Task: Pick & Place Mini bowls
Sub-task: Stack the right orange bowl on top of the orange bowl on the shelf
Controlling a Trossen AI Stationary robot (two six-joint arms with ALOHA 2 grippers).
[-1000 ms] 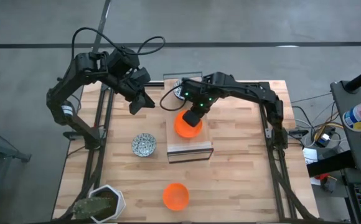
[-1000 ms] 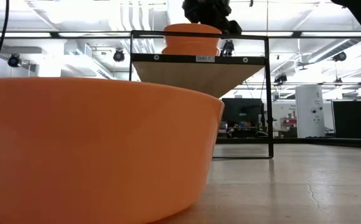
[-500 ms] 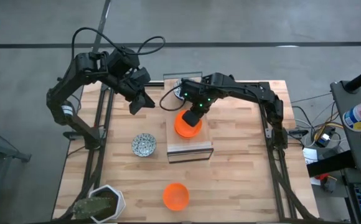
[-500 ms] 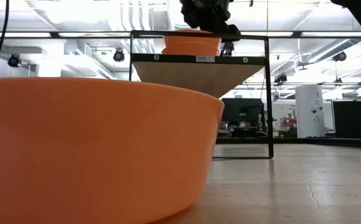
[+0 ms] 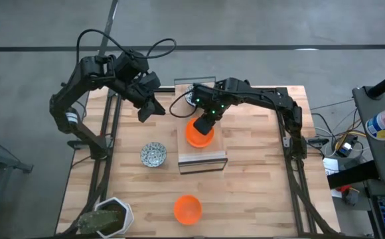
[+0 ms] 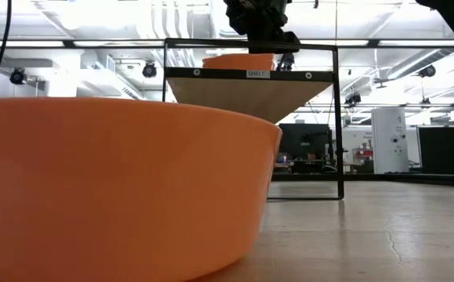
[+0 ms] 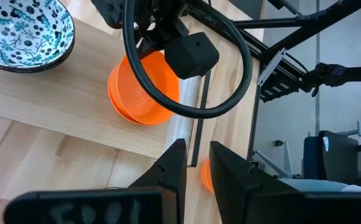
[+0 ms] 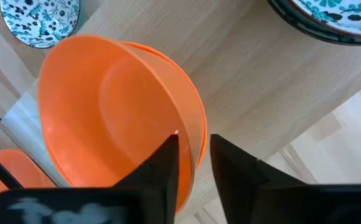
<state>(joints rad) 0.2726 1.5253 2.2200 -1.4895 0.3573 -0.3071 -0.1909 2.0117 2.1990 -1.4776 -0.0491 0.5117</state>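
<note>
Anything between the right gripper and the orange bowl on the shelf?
Nothing: the right gripper straddles the rim of the orange bowl on the shelf, one finger inside, one outside, jaws just apart.

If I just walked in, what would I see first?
Probably the bright orange bowl on top of the little shelf in the middle of the table, with the right claw right over its rim. Next, another orange bowl sits alone near the table's front edge, and a blue-patterned bowl rests left of the shelf.

Wooden table [image 5: 259,172] bears shelf [image 5: 202,158], bowls, plant pot [image 5: 109,216].
</note>
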